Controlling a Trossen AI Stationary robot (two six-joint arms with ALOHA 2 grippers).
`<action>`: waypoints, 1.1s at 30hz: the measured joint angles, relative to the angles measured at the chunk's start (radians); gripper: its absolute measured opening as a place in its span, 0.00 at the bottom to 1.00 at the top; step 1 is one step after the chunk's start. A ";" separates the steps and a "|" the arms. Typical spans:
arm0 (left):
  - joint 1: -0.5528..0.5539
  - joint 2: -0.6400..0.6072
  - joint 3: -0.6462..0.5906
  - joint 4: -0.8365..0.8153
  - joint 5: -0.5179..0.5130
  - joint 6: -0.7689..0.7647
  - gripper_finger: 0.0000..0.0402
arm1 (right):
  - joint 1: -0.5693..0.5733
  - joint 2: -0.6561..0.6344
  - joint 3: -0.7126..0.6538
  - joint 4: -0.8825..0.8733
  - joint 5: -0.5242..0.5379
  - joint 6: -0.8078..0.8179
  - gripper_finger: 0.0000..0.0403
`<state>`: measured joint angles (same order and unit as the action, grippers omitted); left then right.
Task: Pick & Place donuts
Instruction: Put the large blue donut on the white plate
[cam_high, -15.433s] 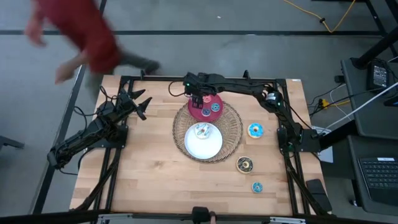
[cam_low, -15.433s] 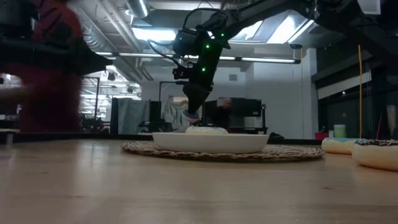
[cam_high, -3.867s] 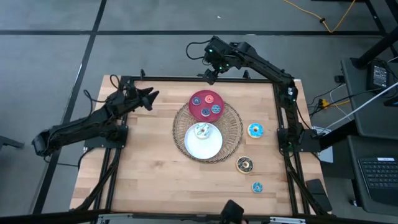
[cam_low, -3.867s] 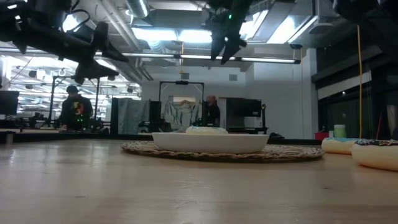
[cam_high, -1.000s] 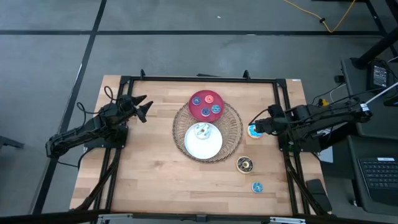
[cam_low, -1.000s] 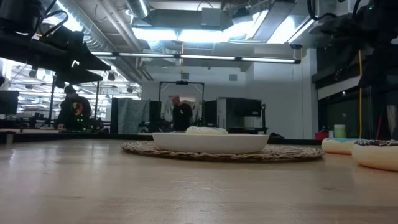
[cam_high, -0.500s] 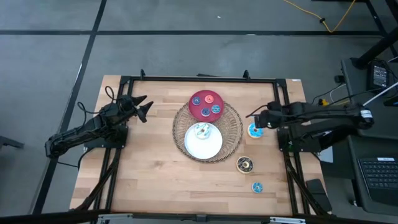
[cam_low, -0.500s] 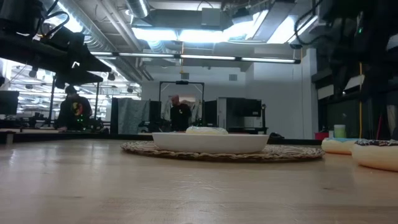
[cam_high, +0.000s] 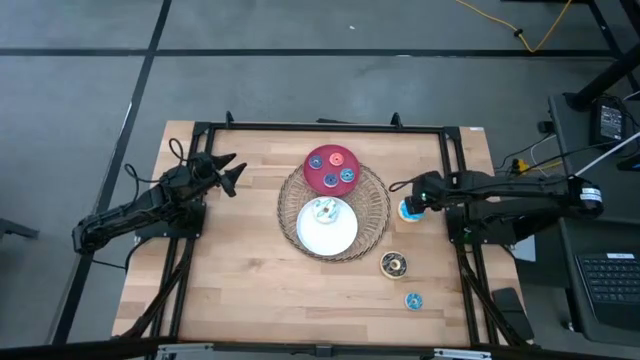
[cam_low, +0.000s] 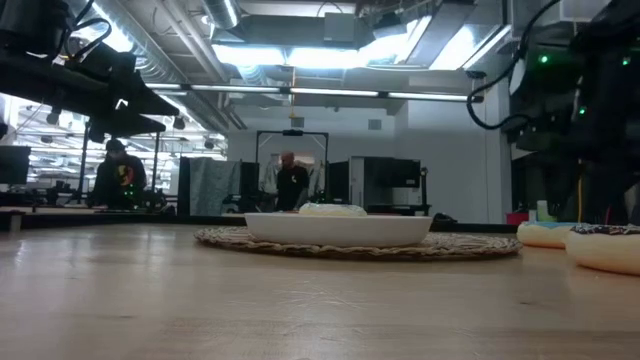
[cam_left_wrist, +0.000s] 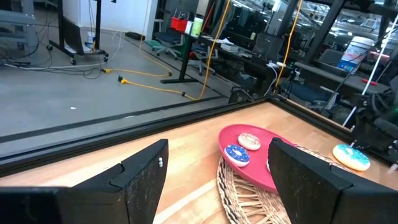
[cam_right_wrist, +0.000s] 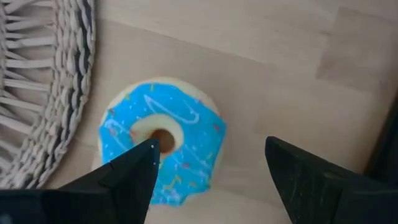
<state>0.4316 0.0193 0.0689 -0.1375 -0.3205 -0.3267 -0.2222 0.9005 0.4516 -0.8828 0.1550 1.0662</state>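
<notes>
A blue-iced donut (cam_high: 409, 211) (cam_right_wrist: 163, 148) lies flat on the table just right of the wicker tray (cam_high: 372, 222). My right gripper (cam_high: 412, 198) (cam_right_wrist: 211, 180) hangs open above it, pointing steeply down, touching nothing. A dark brown donut (cam_high: 393, 264) and a small blue donut (cam_high: 413, 300) lie nearer the front edge. The red plate (cam_high: 318, 180) holds four small donuts, and the white plate (cam_high: 330, 235) holds a white-sprinkled donut (cam_high: 324, 209). My left gripper (cam_high: 225, 170) (cam_left_wrist: 221, 180) waits open at the table's left, held level above the table.
Both plates sit on the wicker tray in the table's middle. A black frame (cam_high: 320, 127) runs around the table's edges. In the low view, people (cam_low: 289, 185) stand in the room behind the table. Bare wood lies left of and in front of the tray.
My right gripper has come down toward the blue donut beside the wicker tray and turned about its wrist, staying open. A small blue donut it held earlier now lies on the red plate; the other donuts and the plates have not moved.
</notes>
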 joint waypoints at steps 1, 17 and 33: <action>0.000 0.000 0.000 0.000 0.000 0.000 0.66 | -0.011 0.000 -0.007 0.013 -0.003 -0.010 0.72; 0.000 0.000 0.000 0.001 0.000 0.000 0.66 | -0.070 0.000 -0.084 0.118 -0.071 -0.074 0.71; 0.000 0.000 0.000 0.001 0.000 0.000 0.66 | -0.069 0.000 -0.084 0.104 -0.100 -0.050 0.12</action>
<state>0.4316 0.0193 0.0689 -0.1368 -0.3206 -0.3271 -0.2916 0.9009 0.3676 -0.7788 0.0548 1.0157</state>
